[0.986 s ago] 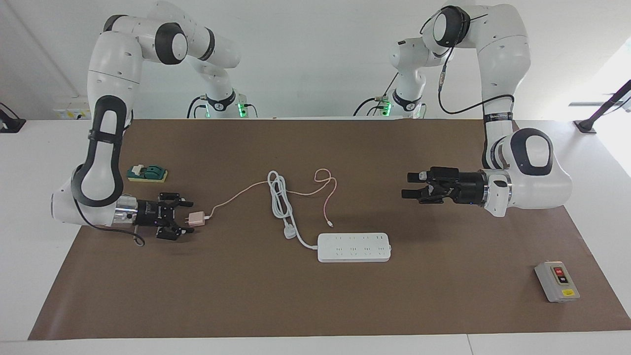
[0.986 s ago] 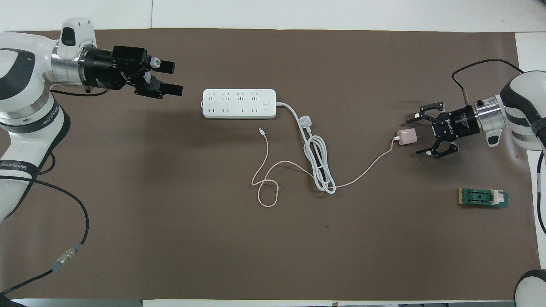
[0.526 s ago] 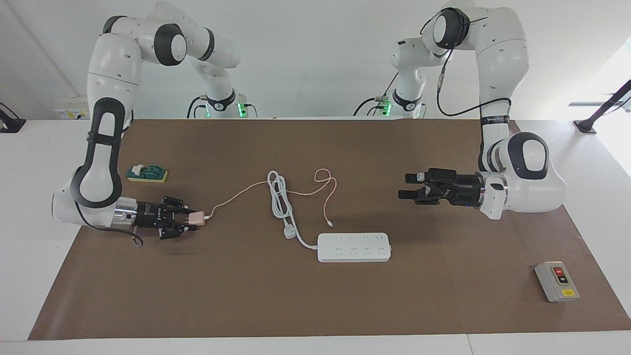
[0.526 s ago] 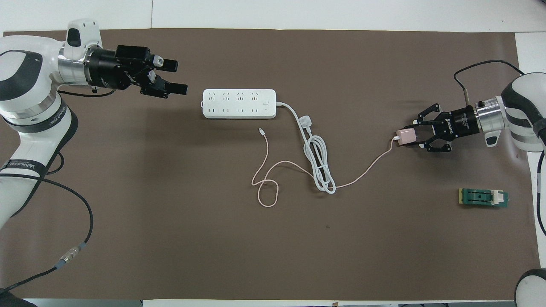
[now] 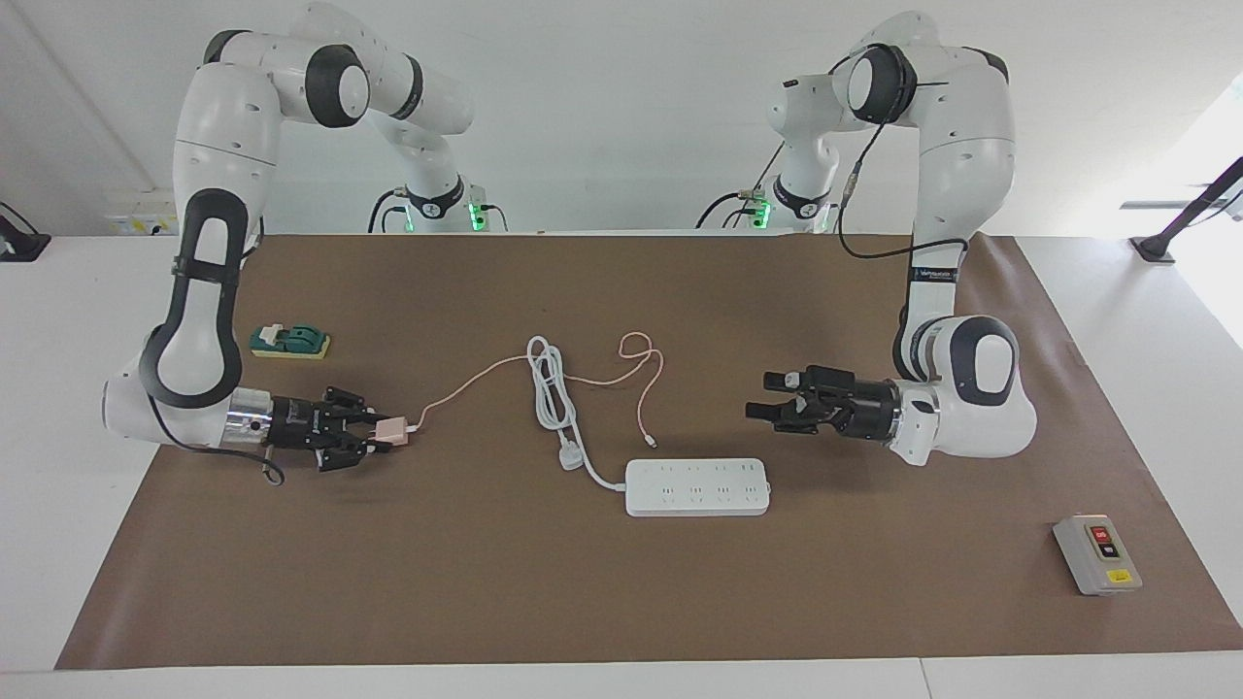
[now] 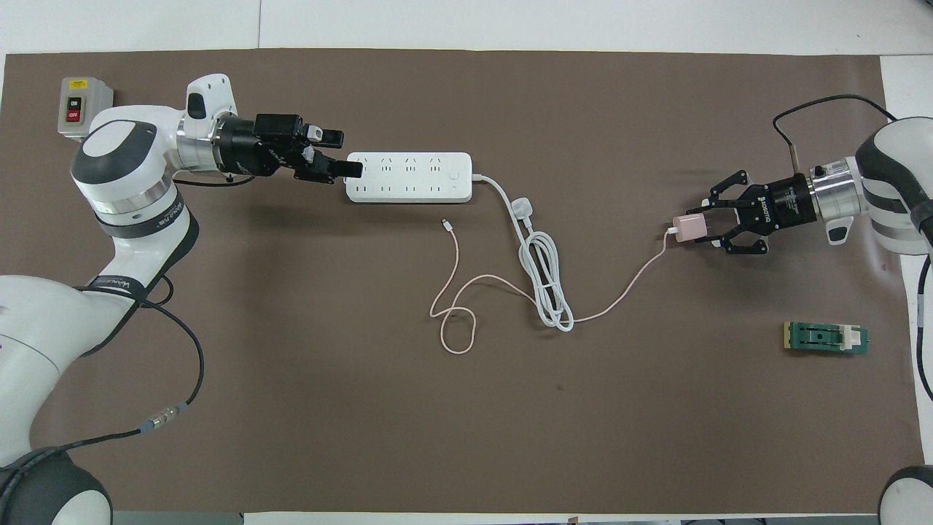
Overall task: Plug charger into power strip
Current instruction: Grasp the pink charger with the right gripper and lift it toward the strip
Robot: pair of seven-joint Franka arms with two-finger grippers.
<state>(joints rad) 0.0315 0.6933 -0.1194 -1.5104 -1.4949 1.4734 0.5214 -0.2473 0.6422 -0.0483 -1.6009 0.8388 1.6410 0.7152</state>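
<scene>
The pale pink charger [image 5: 392, 431] [image 6: 688, 227] is at the right arm's end of the brown mat, its thin pink cable [image 5: 641, 375] [image 6: 455, 321] trailing to the middle. My right gripper [image 5: 379, 437] [image 6: 701, 227] is shut on it, low at the mat. The white power strip [image 5: 697, 486] [image 6: 408, 176] lies flat in the middle of the mat. My left gripper [image 5: 759, 396] [image 6: 347, 153] is open and empty, raised over the strip's end toward the left arm's side.
The strip's thick white cord [image 5: 550, 384] [image 6: 547, 286] lies coiled with its white three-pin plug [image 5: 570, 456] [image 6: 522, 208] beside the strip. A grey switch box [image 5: 1097, 554] [image 6: 76, 106] sits at the left arm's end. A green block [image 5: 289, 341] [image 6: 826, 338] lies near the right arm.
My right gripper, open around the charger a second ago, has shut on it. My left arm has swung in and come lower, up to the power strip's end.
</scene>
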